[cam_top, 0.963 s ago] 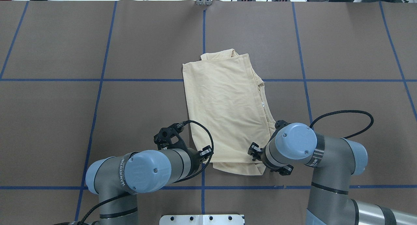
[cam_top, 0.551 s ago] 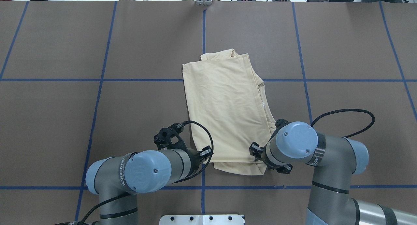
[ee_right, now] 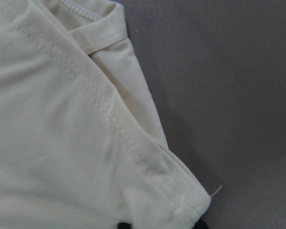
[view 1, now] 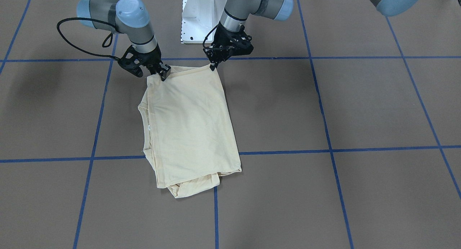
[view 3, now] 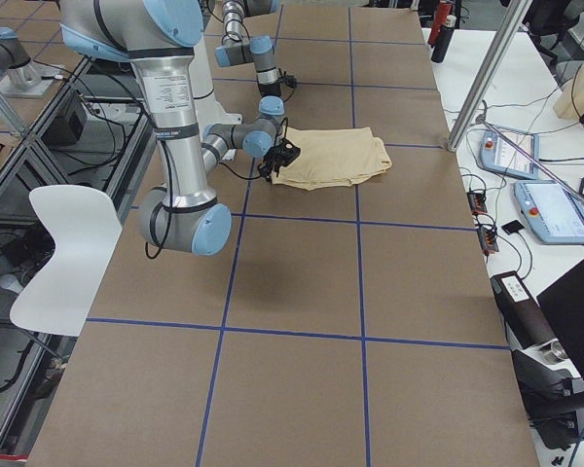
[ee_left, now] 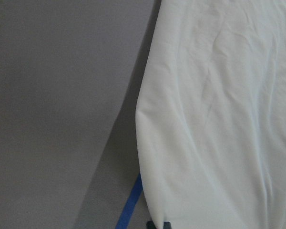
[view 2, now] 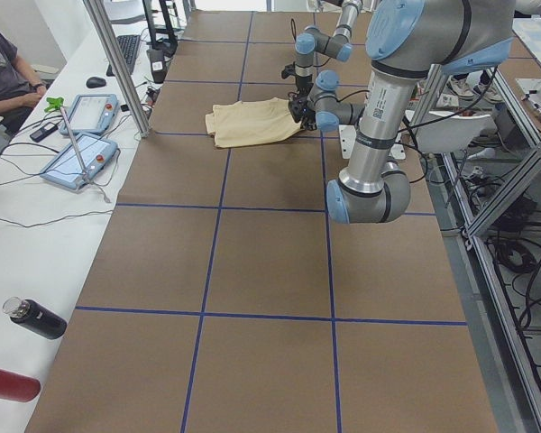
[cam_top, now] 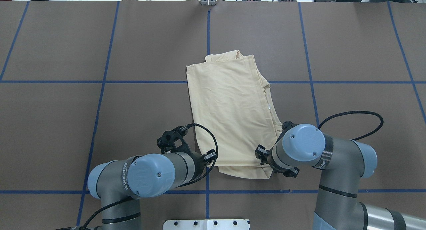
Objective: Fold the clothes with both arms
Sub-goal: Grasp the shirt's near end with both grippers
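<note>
T-shirt lies folded on taped table, white pedestal near.

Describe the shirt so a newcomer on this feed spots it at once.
Start at the brown table with its blue tape grid. Where the left arm and right arm reach in, near the middle, lies the shirt: a folded pale cream rectangle, the only cloth there.
</note>
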You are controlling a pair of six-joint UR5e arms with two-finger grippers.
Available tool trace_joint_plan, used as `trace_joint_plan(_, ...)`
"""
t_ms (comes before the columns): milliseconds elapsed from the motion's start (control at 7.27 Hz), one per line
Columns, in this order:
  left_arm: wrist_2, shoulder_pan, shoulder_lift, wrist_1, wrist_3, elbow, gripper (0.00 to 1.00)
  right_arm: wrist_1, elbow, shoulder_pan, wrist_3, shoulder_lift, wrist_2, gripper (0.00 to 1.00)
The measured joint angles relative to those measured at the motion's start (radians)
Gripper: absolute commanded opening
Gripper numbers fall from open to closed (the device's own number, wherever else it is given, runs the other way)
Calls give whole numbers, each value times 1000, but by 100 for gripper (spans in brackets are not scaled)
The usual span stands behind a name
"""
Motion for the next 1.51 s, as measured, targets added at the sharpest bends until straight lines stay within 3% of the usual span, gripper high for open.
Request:
trace_joint_plan(1101,-1,1,-1,-2,1,-2,0,-85,16,2,0,40,0,0)
trace_joint_plan(1514,-9,10,14,27,12,-62,0,-88,57,2,-1,32,10,0)
